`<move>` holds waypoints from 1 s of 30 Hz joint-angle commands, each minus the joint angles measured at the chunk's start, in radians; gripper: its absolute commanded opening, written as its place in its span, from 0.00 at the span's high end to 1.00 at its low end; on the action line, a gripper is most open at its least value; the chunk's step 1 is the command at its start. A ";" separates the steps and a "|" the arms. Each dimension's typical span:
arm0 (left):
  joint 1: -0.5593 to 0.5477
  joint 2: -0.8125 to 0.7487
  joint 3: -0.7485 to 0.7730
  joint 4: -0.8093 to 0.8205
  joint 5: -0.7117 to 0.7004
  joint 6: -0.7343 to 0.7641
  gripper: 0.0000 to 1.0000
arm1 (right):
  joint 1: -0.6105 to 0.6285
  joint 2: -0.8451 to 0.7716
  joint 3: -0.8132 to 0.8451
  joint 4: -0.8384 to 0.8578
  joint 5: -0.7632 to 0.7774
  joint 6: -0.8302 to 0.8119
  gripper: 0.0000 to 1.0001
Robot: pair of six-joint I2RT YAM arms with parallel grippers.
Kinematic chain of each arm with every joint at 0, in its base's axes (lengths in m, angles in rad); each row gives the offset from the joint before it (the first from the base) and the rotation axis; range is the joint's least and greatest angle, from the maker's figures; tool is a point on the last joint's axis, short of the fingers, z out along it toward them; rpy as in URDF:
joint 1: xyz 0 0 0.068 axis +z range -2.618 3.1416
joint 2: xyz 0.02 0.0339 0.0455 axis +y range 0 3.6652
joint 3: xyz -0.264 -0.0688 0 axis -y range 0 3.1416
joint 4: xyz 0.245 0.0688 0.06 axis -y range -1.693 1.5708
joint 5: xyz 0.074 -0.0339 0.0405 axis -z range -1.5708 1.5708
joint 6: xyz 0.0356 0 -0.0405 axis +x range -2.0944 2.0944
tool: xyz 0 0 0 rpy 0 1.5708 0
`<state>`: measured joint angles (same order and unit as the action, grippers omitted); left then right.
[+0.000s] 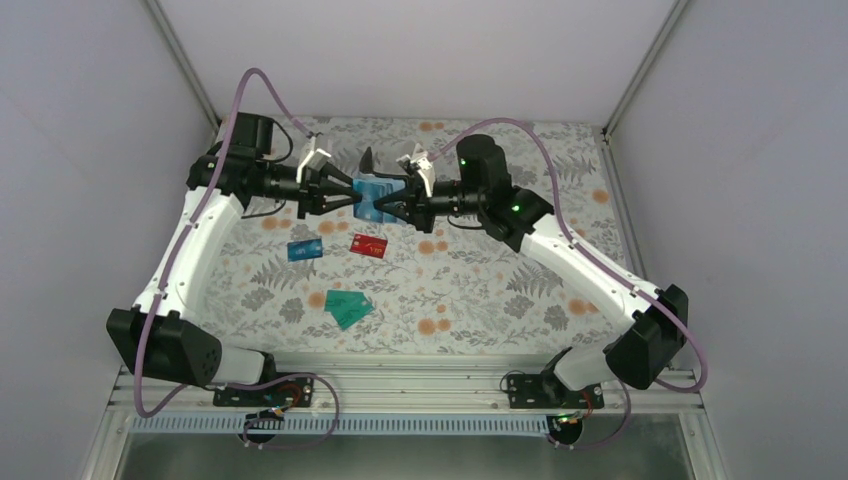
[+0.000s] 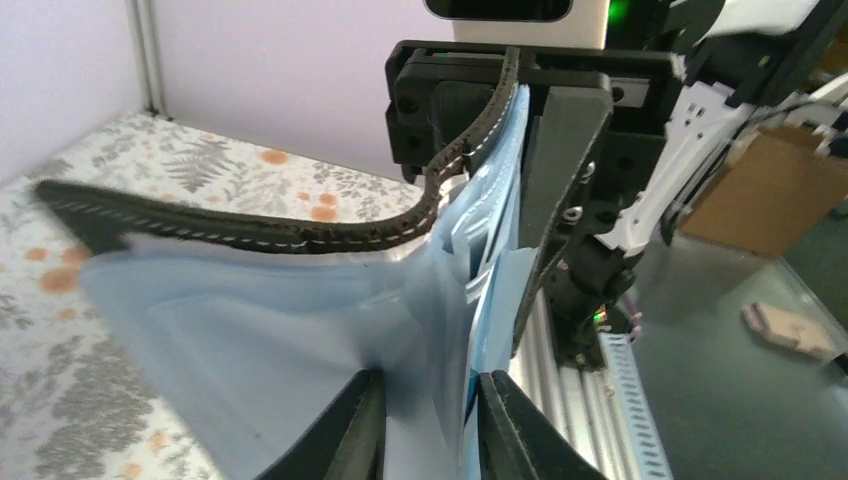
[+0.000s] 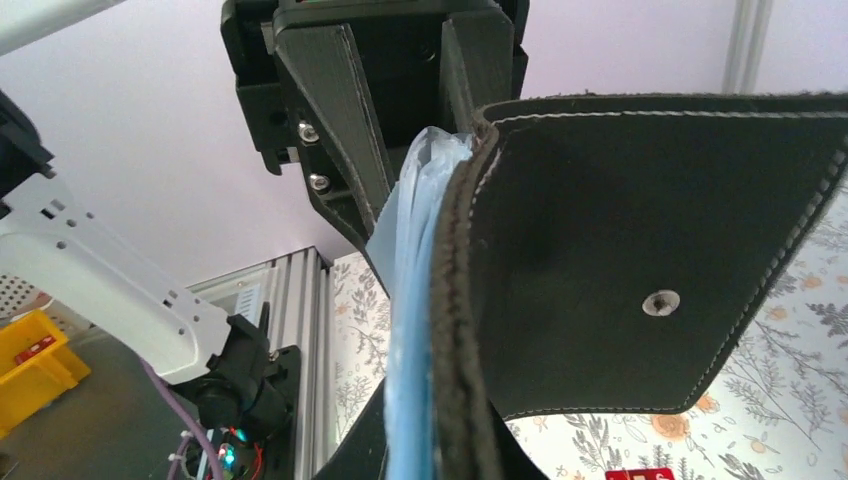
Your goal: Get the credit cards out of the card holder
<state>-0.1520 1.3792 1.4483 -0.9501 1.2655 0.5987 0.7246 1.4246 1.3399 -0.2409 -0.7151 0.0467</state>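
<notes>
Nearest the lens, the left end effector (image 2: 428,385) is closed on the pale-blue inner leaf of the card holder (image 3: 620,220), held in the air above the counter (image 1: 520,290). The right end effector (image 2: 505,130) clamps the holder's stitched black edge. Whether a card sits in the pinch cannot be told. Below the holder lie the credit cards (image 1: 347,308): two teal, a red card (image 1: 368,245), a blue card (image 1: 305,249). A straight pull along the pocket mouth against a firm clamp seems best. No writing is legible except "VIP" on the red card.

Left arm (image 1: 190,250), right arm (image 1: 585,262): white link shells, black joint housings, lilac cables (image 1: 243,95); green indicator lights (image 1: 463,160) on the right. Left gripper (image 1: 352,196): black wedge-shaped fingers (image 3: 335,100), silver screws (image 3: 310,132).
</notes>
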 commanded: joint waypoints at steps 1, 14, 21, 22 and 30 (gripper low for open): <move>-0.024 0.002 0.026 -0.092 0.122 0.145 0.83 | -0.015 -0.004 0.006 0.088 -0.082 -0.017 0.96; 0.012 0.014 0.060 -0.130 0.121 0.181 0.97 | -0.107 -0.046 -0.095 0.135 -0.128 -0.002 0.63; 0.012 0.039 0.075 -0.130 0.111 0.178 0.97 | -0.112 -0.033 -0.086 0.116 -0.211 -0.039 0.96; 0.012 0.041 0.075 -0.121 0.103 0.165 0.92 | -0.116 -0.036 -0.088 0.113 -0.207 -0.041 0.96; 0.012 0.048 0.065 -0.092 0.094 0.126 0.97 | -0.123 -0.033 -0.084 0.118 -0.236 -0.044 0.96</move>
<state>-0.1394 1.4204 1.4963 -1.0718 1.3396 0.7238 0.6090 1.4059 1.2579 -0.1482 -0.9169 0.0200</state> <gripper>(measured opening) 0.040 0.083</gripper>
